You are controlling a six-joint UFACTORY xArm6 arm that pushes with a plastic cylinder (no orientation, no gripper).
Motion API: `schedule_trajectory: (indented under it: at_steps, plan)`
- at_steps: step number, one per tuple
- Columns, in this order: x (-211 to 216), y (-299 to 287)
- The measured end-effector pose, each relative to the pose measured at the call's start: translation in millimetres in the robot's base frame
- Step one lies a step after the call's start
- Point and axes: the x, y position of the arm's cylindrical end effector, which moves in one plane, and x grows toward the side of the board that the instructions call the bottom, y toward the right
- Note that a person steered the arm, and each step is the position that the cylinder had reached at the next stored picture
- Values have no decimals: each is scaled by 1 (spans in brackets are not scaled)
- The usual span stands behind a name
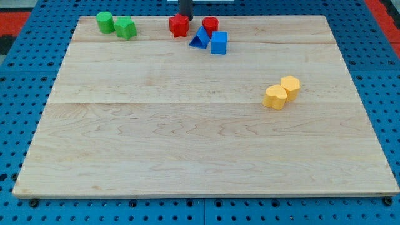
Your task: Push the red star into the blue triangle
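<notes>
Pincer: state not readable, cannot tell; only a straight dark rod in view, entering from the view's top edge.

My tip (185,15): at the very top of the table (187,144), just above the red star (179,25) and slightly toward the view's right of its centre. Touching or a hair apart: cannot tell.

Red star: on the top plank of the table, left of the blue triangle (200,37) and a little higher in the view. Clearly apart from it, with bare wood between. Task contact not yet made.

Blue triangle: resting against the blue cube (219,43) on its right, or very nearly so. Just below and to the left of the red cylinder (210,25), close enough to appear touching.

Red cylinder: directly above the blue cube, to the right of the red star, separated from the star by a gap.

Farther left along the same top plank: green cylinder (105,22) and a second green block (125,27), shape not clear, side by side and touching.

Well apart, toward the view's right and near mid-height: two yellow blocks, the lower-left one (274,97) pressed against the upper-right one (290,86). Shapes rounded, not resolved further.

Around the table: blue perforated board (12,125) on all sides.
</notes>
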Motion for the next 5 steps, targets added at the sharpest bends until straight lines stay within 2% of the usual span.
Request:
schedule_trajectory:
  at_steps: [3, 4, 5]
  plan:
    - [6, -82]
    - [14, -70]
    - [18, -32]
